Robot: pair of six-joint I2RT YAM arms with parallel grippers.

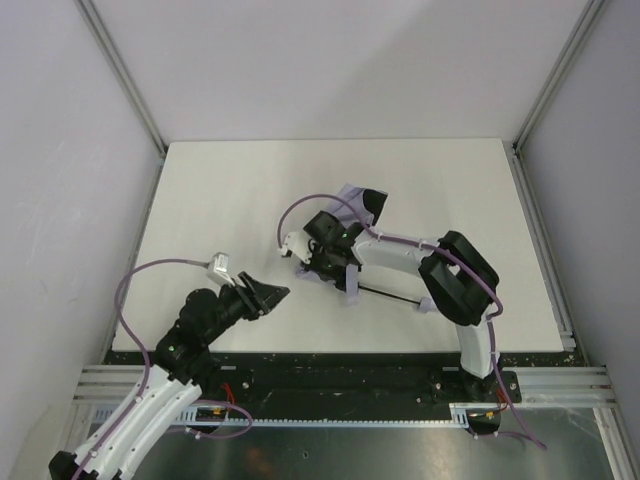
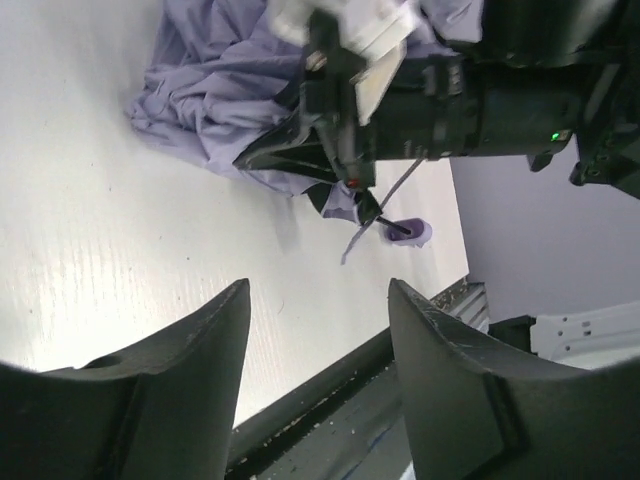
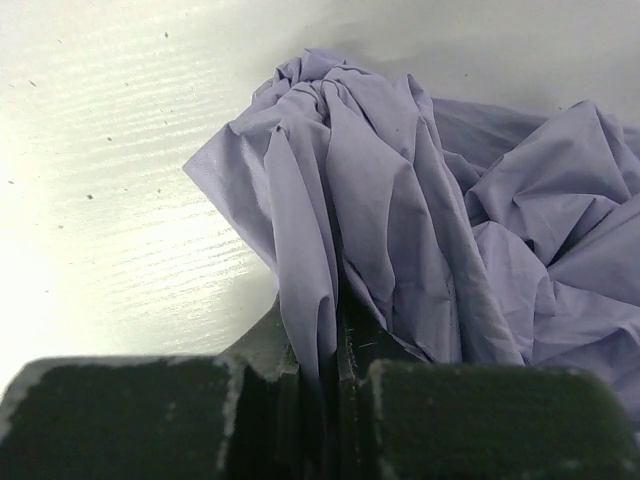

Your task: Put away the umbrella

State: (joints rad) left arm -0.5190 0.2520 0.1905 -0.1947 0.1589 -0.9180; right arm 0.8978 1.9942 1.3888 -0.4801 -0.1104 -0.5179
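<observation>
- Overhead, the right arm (image 1: 400, 250) covers most of the umbrella (image 1: 352, 196); parts of the canopy, the shaft and the handle show around it.
- Close in, pinched fabric vanishes between the right fingers (image 3: 470, 410), which are cropped by the bottom edge; the canopy runs off to the right.
- From the left wrist, the left fingers (image 2: 190, 390) are cropped below, and a white fitting (image 2: 340, 25) at the top is blurred.
- The handle (image 2: 408, 231) is small, its loop too thin to trace.

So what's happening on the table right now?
The right arm has its jaws shut on the bunched canopy of the pale lavender-grey fabric folding umbrella, which lies on the white table with its thin black shaft sticking out. The left arm hovers nearby with jaws open, holding nothing. The umbrella isn't put away yet.
</observation>
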